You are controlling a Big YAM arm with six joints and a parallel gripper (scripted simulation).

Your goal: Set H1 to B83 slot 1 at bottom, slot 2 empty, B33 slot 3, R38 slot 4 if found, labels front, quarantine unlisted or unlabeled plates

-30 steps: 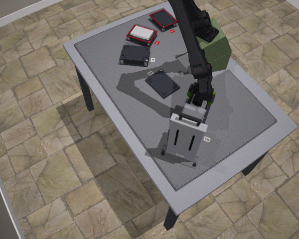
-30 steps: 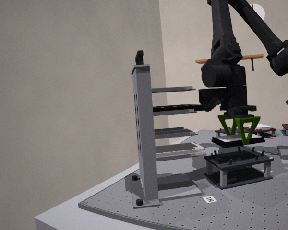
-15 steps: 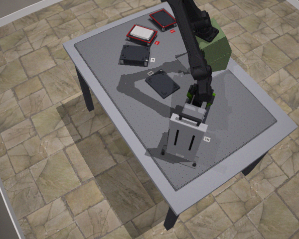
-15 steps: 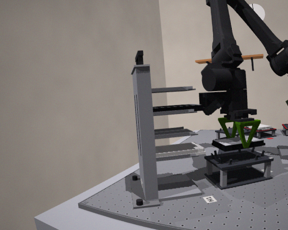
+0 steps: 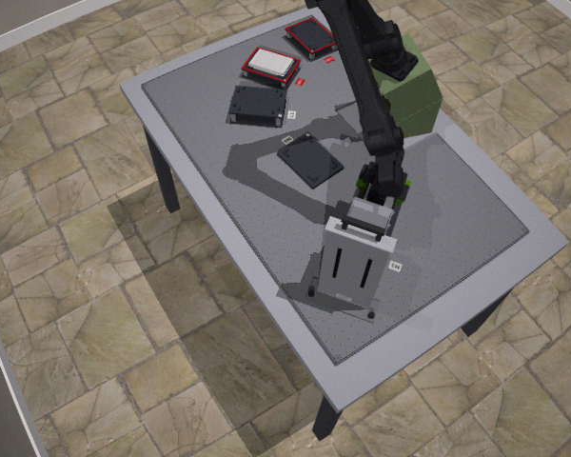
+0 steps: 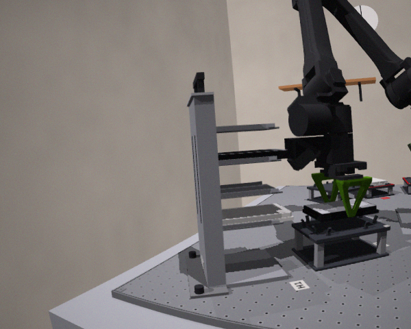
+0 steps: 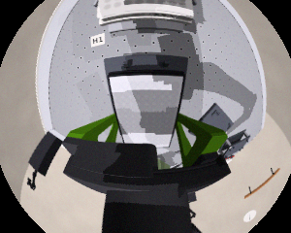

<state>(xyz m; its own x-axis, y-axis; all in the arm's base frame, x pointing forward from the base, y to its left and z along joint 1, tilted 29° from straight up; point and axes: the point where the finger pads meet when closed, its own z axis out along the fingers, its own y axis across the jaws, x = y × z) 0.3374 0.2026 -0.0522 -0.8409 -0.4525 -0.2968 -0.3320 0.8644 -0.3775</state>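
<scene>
The plate hotel H1 [image 6: 205,191] stands near the table's front edge, also seen from above [image 5: 357,266]. Its top shelf [image 6: 244,129] looks empty. A black plate [image 6: 250,153] lies on the third shelf. The second shelf [image 6: 248,187] looks empty. A pale plate [image 6: 257,214] lies on the bottom shelf and sticks out at the front. My gripper [image 6: 340,201] with green fingers is shut on a dark plate with a pale top [image 6: 340,209], holding it by its long sides just above a raised dark nest [image 6: 340,235] in front of the hotel. The wrist view shows this plate [image 7: 145,107] between the fingers.
Two red-rimmed nests stand at the back: one [image 5: 271,63] holds a white plate, the other [image 5: 309,35] shows only a dark top. A dark raised nest [image 5: 256,106] and a flat dark nest [image 5: 309,159] lie mid-table. The arm's green base block [image 5: 408,98] stands at the right.
</scene>
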